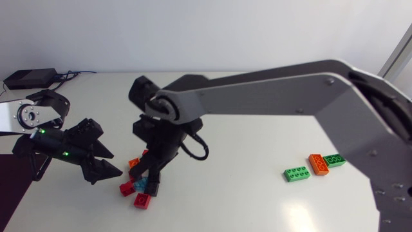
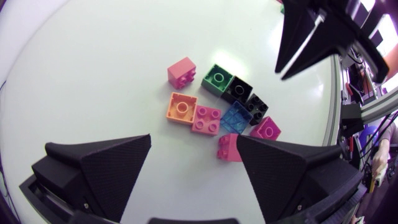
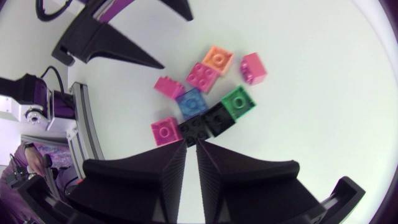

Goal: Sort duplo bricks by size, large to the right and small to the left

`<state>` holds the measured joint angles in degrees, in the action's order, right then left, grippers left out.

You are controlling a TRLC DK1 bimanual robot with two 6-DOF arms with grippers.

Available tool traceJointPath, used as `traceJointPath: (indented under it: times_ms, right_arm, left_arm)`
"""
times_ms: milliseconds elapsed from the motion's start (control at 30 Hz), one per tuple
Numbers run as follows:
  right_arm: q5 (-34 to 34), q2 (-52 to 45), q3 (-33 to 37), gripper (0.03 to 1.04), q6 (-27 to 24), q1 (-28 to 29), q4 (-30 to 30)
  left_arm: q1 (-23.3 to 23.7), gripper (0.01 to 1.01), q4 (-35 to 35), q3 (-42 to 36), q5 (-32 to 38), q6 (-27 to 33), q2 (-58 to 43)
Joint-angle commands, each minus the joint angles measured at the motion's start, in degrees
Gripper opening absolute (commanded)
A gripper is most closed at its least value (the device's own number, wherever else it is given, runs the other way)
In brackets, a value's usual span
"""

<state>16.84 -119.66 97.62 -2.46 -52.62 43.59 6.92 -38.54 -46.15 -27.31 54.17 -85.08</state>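
Head view: you see a cluster of small bricks (image 1: 142,200) lying left of the table's (image 1: 244,200) middle, with three large bricks (image 1: 318,164) side by side, well apart from it on the right. Your right arm (image 1: 283,90) reaches across, and the right gripper (image 3: 191,142) hangs at the cluster's edge. Its fingers are drawn almost together, leaving only a thin slit and holding nothing, and a black brick (image 3: 193,129) sits just ahead of the tips. The left gripper (image 2: 193,140) hovers beside the cluster, fingers spread wide and empty, with a pink brick (image 2: 229,147) on the table between them, close to one finger. The bricks look like hard, light, smooth plastic. They seem stiff enough to pinch firmly, but likely to slide or twist if caught on a corner. Since most of them touch, an outlying one such as the lone pink brick (image 2: 182,71) looks easiest. Grip it across two flat opposite sides, below the studs.
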Motion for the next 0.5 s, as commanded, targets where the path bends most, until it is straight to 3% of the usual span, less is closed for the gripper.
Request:
traceJointPath:
  times_ms: [0, 233, 367, 467]
  right_arm:
    - [-1.11, 0.21, 1.08, 0.18, 1.32, 2.08, -0.7]
    - [-5.77, -3.83, 4.68, 0.18, 0.88, 4.37, -2.29]
    - [-5.94, -2.42, 2.22, 0.18, 0.79, 5.86, -2.9]
    - [-6.03, 0.3, -0.86, 0.18, 0.79, 7.8, -3.78]
  left_arm:
    - [0.99, 0.957, 1.02, -2.01, -1.61, 0.76, -2.02]
    - [-2.61, 0.957, 16.48, -7.9, -4.24, -11.72, -15.03]
    - [-5.95, 0.957, 25.71, -10.1, -4.15, -20.33, -19.07]
    - [-8.76, 0.957, 27.73, -12.03, -3.01, -22.8, -21.88]
